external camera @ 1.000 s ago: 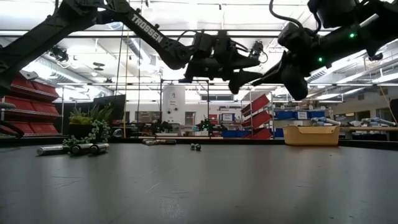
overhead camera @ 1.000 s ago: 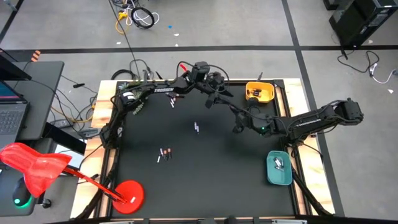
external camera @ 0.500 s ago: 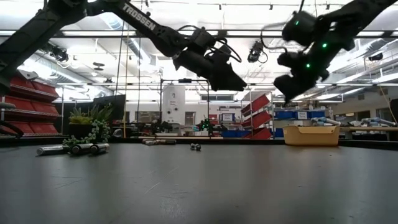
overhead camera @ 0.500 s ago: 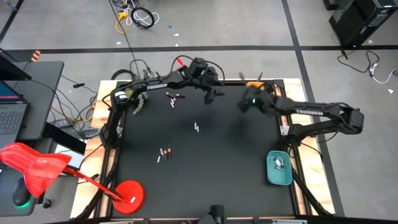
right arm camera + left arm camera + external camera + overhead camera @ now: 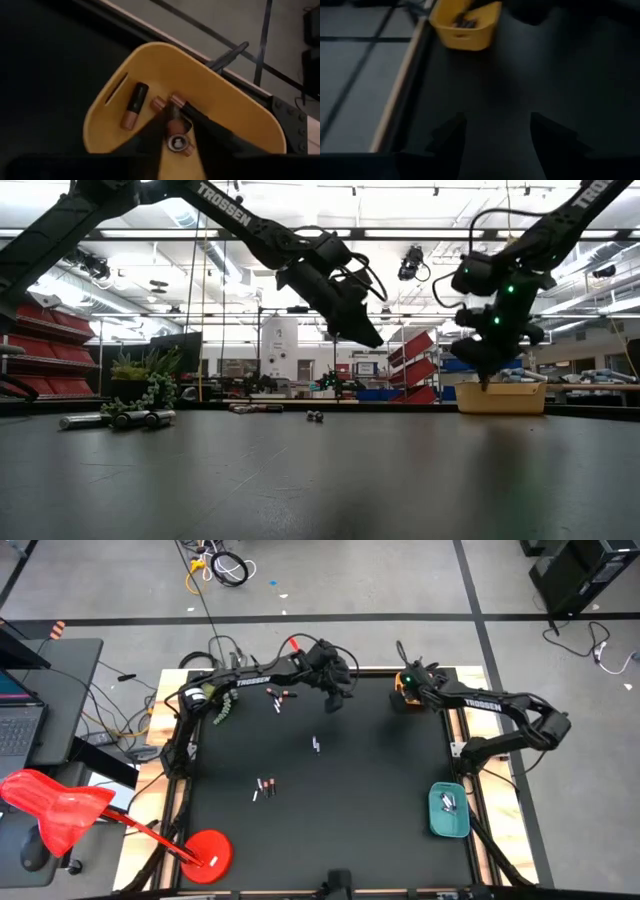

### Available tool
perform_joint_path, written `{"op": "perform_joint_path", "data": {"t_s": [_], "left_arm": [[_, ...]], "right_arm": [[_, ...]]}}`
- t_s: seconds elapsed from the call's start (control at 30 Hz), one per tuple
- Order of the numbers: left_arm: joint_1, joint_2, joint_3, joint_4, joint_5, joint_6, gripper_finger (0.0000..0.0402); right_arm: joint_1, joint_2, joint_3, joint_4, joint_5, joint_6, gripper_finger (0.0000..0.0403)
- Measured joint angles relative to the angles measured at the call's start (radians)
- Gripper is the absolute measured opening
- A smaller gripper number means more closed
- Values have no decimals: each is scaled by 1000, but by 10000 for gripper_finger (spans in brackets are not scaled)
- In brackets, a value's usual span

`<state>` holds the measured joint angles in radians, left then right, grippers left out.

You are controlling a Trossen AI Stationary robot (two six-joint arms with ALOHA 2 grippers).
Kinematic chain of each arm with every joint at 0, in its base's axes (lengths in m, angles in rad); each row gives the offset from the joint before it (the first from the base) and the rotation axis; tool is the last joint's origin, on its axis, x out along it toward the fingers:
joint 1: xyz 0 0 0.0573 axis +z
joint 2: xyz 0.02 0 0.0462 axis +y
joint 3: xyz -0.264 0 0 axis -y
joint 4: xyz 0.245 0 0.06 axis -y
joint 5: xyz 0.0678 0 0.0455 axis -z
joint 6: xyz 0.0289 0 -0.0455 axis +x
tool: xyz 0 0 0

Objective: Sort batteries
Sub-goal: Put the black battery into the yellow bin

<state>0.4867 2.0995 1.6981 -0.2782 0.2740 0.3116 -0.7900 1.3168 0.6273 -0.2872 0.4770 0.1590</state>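
Note:
My right gripper [image 5: 403, 696] points down over the yellow tray [image 5: 428, 686] at the table's far right corner and is shut on a copper-and-dark battery [image 5: 175, 142]. Other such batteries [image 5: 134, 105] lie on the tray's floor. My left gripper [image 5: 337, 700] hangs open over the far middle of the table, tipped down, with nothing between its fingers [image 5: 451, 136]. Loose batteries lie on the black mat: one group at the far left [image 5: 280, 693], one in the middle [image 5: 316, 744], one nearer [image 5: 264, 786]. The teal tray [image 5: 448, 812] at the right edge holds silvery ones. My right gripper pinches one battery [image 5: 173, 129] between its two fingers [image 5: 155, 131], coming from above and pointing down. The battery stands along the fingers, with one round end [image 5: 176, 144] facing the wrist camera. It is lifted clear, inside the yellow tray's outline and above the batteries lying there.
A red round base [image 5: 206, 851] with a red arm stands at the table's near left corner. Cables run along the far left edge [image 5: 215, 705]. A wooden border [image 5: 490, 740] frames the mat. Bare mat lies between the battery groups and the near edge.
My right gripper has swung from the middle right of the table toward the far right corner, and has tipped from slanting to pointing down over the yellow tray. My left gripper has stayed near the far middle and tipped from level to slanting down.

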Motion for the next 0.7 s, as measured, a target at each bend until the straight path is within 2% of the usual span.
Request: {"op": "perform_joint_path", "data": {"t_s": [0.13, 0.27, 0.37, 0.5, 0.6, 0.7], "left_arm": [[-24, 0, 0, 20, -192, 13, 223], [-55, 0, 0, 23, -320, 62, 223], [-78, 0, 11, 5, -394, 79, 223], [-103, -31, 59, -84, -454, 73, 223], [-127, -90, 98, -217, -494, 65, 222], [-149, -193, 81, -309, -506, 47, 221]], "right_arm": [[-1, 6, 0, 5, -1, -23, 208], [20, -53, 0, 10, 0, -31, 246], [53, -112, 0, 48, -1, -66, 243], [99, -199, 0, 138, -22, -120, 220], [126, -251, 0, 165, -98, -132, 200], [159, -277, -13, 192, -194, -132, 182]]}}
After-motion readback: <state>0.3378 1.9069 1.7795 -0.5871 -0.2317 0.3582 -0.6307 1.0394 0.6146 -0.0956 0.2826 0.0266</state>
